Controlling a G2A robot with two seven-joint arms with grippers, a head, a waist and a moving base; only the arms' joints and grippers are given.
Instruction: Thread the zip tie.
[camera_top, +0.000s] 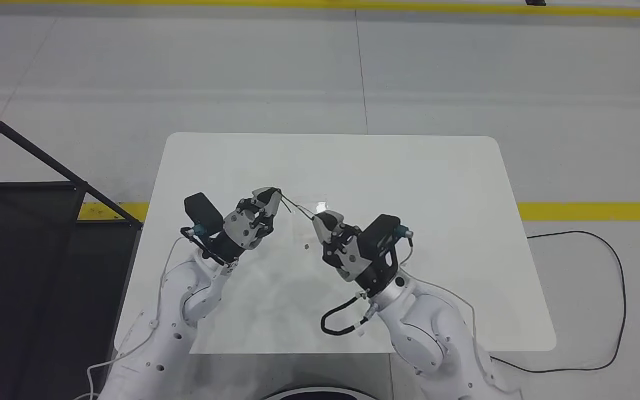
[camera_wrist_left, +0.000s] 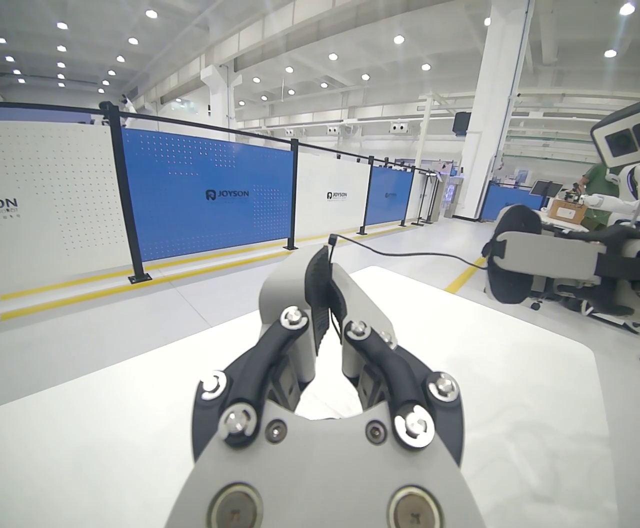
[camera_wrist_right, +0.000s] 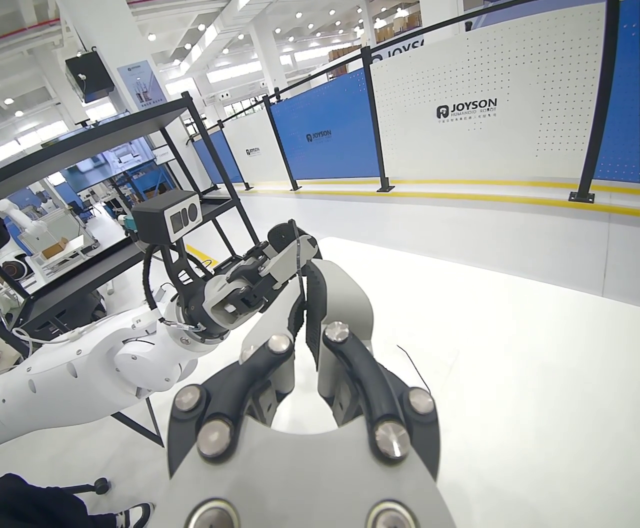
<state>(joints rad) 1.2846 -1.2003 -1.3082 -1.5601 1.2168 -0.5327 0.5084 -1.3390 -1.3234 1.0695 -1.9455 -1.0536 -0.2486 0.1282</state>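
Zip tie (camera_top: 290, 205) is a thin black strap, held in the air above the white table (camera_top: 450, 180), between the two grippers, over the middle part of the table and a little to the left.

The left gripper (camera_top: 270, 198) has its fingers closed together on one end of the strap. In its wrist view the strap passes up between the ribbed black pads (camera_wrist_left: 316, 280) of the left gripper (camera_wrist_left: 325, 265). A small head shows just above the fingertips, and from there the zip tie (camera_wrist_left: 400, 253) bends away in a long curve toward the right gripper (camera_wrist_left: 492, 265).

The right gripper (camera_top: 322, 217) is near the left one, slightly nearer to the robot and to the right. The fingers of the right gripper (camera_wrist_right: 306, 280) are also pressed together, with the zip tie (camera_wrist_right: 299, 272) pinched between the dark pads. The strap rises from them to the left gripper (camera_wrist_right: 295, 241), just behind.
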